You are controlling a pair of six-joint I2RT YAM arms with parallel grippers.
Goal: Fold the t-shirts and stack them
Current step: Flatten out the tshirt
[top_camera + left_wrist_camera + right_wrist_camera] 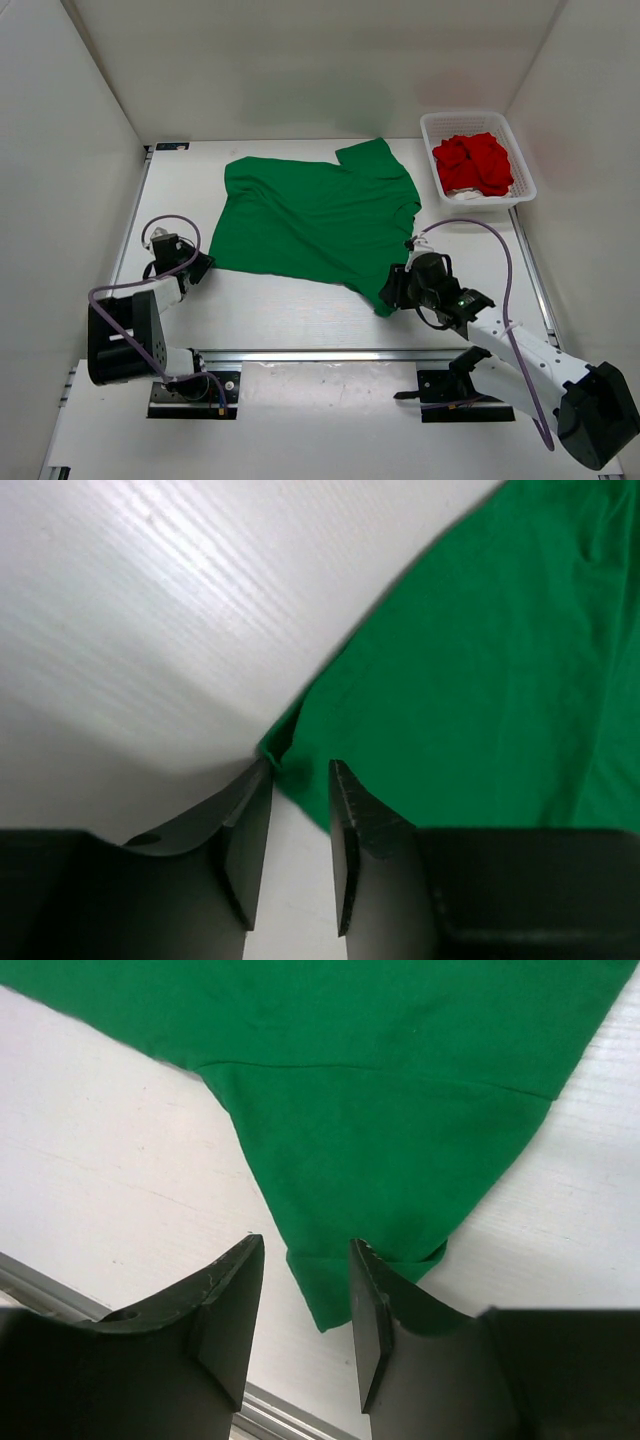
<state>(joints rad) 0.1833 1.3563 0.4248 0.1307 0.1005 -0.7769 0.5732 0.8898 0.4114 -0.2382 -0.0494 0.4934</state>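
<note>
Green t-shirt (315, 215) spread on bench (300, 315); left hand (300, 768) part-open, shirt's left corner between its tips; right hand (305, 1250) part-open, astride right corner

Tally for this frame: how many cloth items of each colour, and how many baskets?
Green t-shirt: 1, spread out flat
Red cloth: 1, bunched in the basket
White cloth: 1, only an edge showing under the red
Basket: 1
Total: 4

One green t-shirt (315, 215), one red t-shirt (473, 162), one basket (429, 127), two end effectors (203, 265) (391, 288).
</note>
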